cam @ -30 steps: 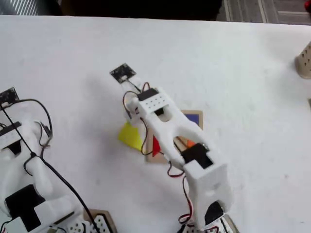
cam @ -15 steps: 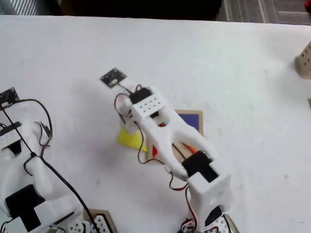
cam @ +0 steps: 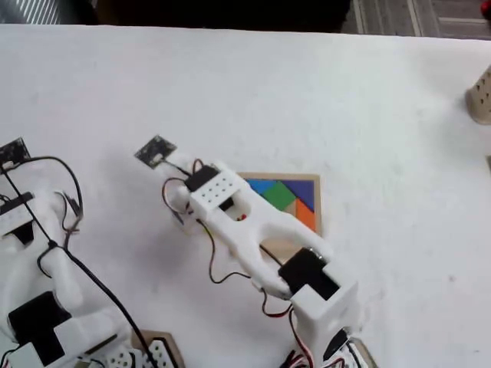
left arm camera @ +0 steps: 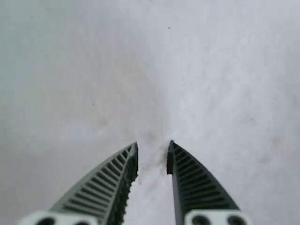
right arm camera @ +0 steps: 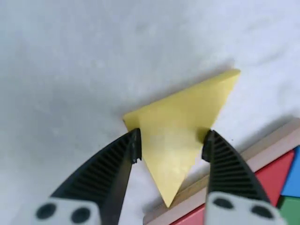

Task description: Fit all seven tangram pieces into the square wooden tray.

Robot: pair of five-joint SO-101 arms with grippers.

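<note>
White worktop [cam: 383, 100], square wooden tray [cam: 315, 181] part filled: coloured pieces [cam: 280, 195] in blue, green, orange and red seated, remainder hidden under right arm [cam: 253, 230]. Yellow triangle [right arm camera: 183, 126] left outside, tip at tray rim, pinched by right tool [right arm camera: 171, 140]. Left tool [left arm camera: 152, 145] narrowly parted, empty, over bare worktop. Since a second ago: right arm swung leftward, uncovering tray, covering triangle.

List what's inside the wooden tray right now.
A blue piece, green piece, orange piece and red piece lie in the tray. The right arm covers its near-left part in the high view, so the remaining contents cannot be judged.
</note>
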